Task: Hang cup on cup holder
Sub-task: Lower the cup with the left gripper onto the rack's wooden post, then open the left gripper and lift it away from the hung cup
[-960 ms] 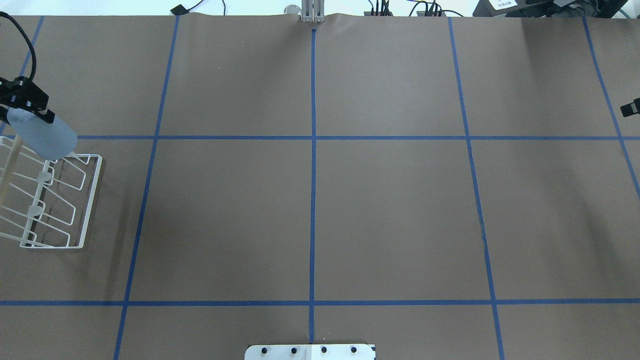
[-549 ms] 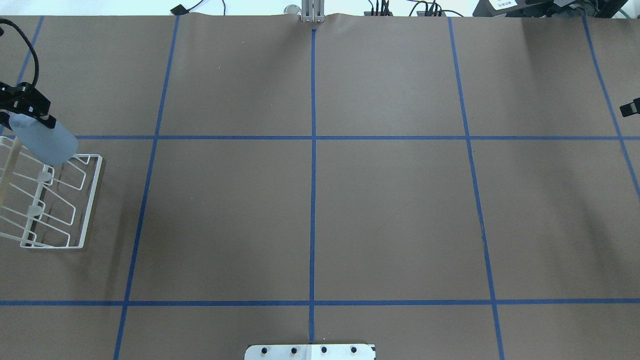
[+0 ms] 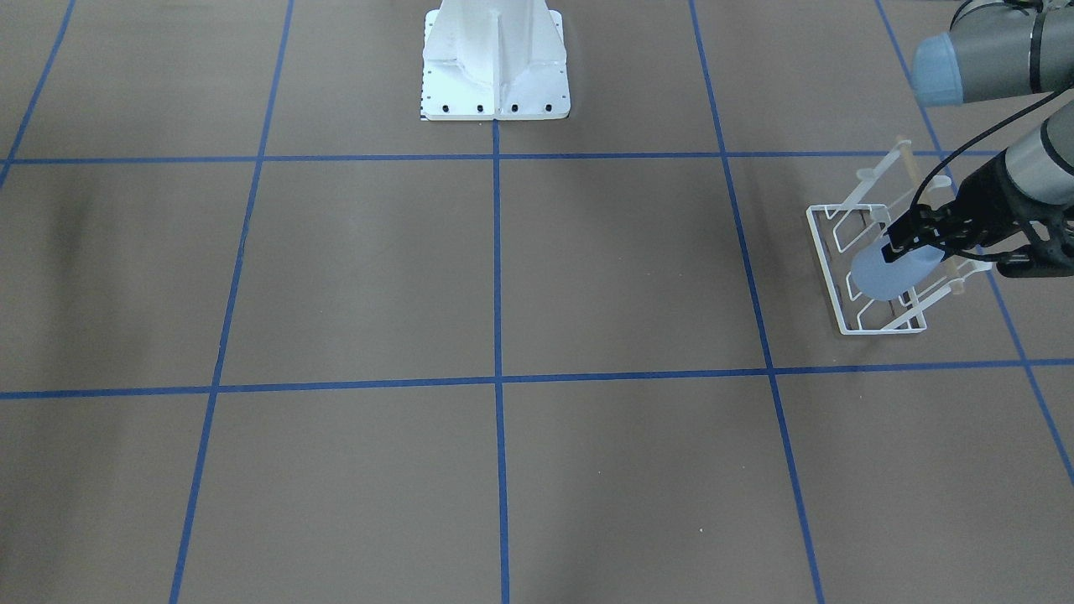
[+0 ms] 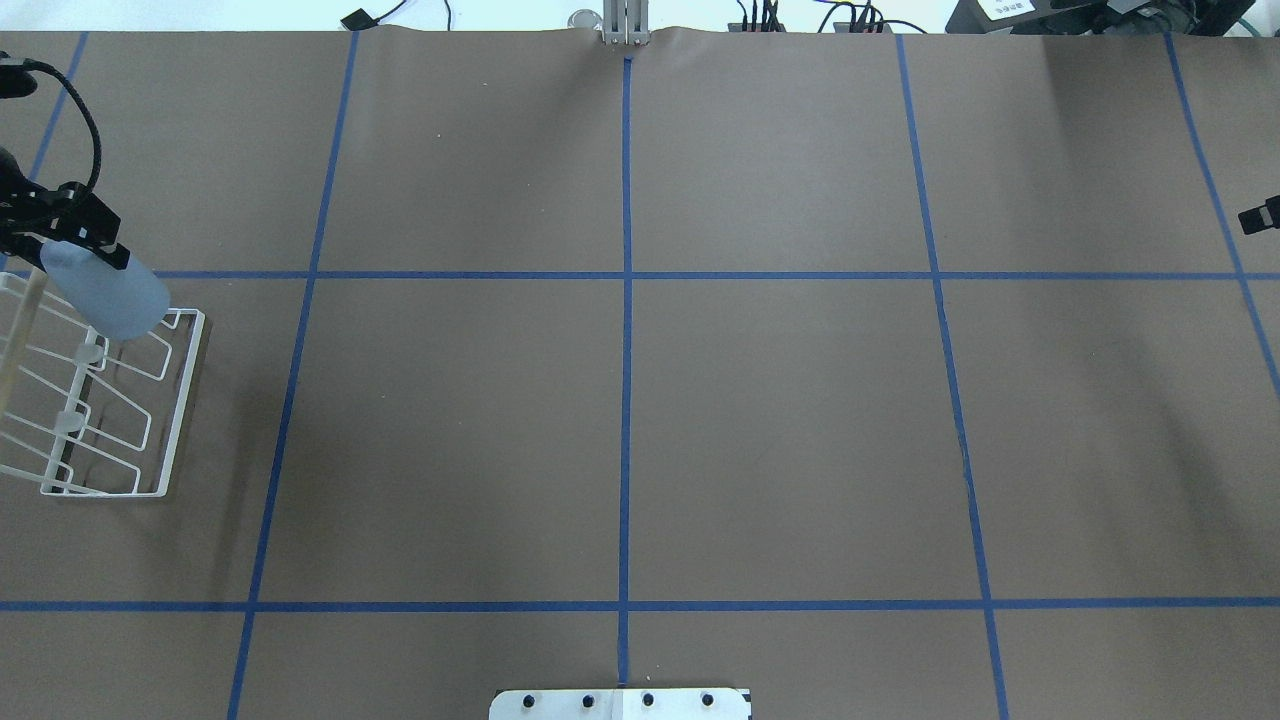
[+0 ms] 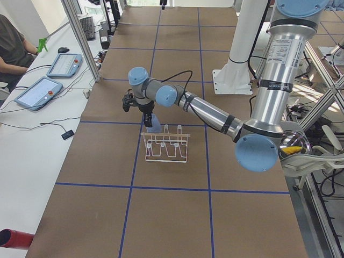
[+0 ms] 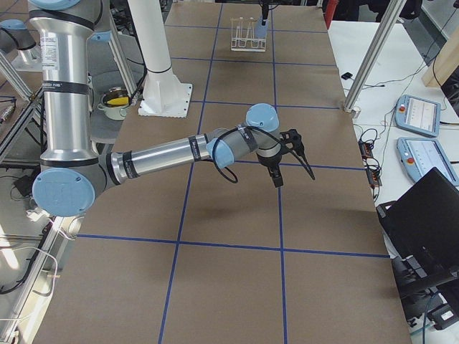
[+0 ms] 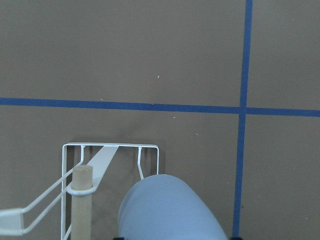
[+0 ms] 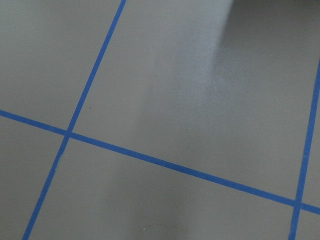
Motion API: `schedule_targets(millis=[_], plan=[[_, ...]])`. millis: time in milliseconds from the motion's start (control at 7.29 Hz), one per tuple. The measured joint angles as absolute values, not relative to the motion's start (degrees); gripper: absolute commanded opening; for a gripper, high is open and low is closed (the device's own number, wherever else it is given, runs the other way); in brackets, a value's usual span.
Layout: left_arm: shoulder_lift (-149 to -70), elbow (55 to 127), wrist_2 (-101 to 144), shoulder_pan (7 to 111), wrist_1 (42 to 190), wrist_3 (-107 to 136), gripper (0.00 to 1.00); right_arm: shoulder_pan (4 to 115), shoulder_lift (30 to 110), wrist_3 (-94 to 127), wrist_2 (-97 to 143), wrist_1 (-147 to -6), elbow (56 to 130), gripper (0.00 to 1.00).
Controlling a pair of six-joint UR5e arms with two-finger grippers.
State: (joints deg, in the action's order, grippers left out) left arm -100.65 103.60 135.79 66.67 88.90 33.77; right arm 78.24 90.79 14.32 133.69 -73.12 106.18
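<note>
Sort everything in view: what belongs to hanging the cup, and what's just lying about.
Part of the job:
- cup, held by the left gripper
- cup holder, beside the held cup

Just lying about:
- right gripper, far from both
- two tablets on the side bench
- red object at the bench's near end
</note>
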Motion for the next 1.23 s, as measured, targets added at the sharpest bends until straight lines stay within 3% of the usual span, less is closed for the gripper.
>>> schedule_targets(millis=[137,274,960,1234], plan=[[-100.64,102.79,135.79,66.53,89.98,33.85,0.65,78.19,90.79,14.33,133.68,-73.12,106.18,1.00],[-100.65,102.47,135.79,66.42,90.45,34.05,0.98,78.16,90.79,14.33,133.70,-73.13,106.18,1.00],[-100.94,103.19,135.77,66.05,90.91,34.66,0.99,78.13,90.77,14.32,133.73,-73.14,106.18,1.00],[-99.75,107.59,135.42,66.43,90.42,34.44,0.99,77.90,90.34,14.33,132.70,-73.66,106.02,1.00]])
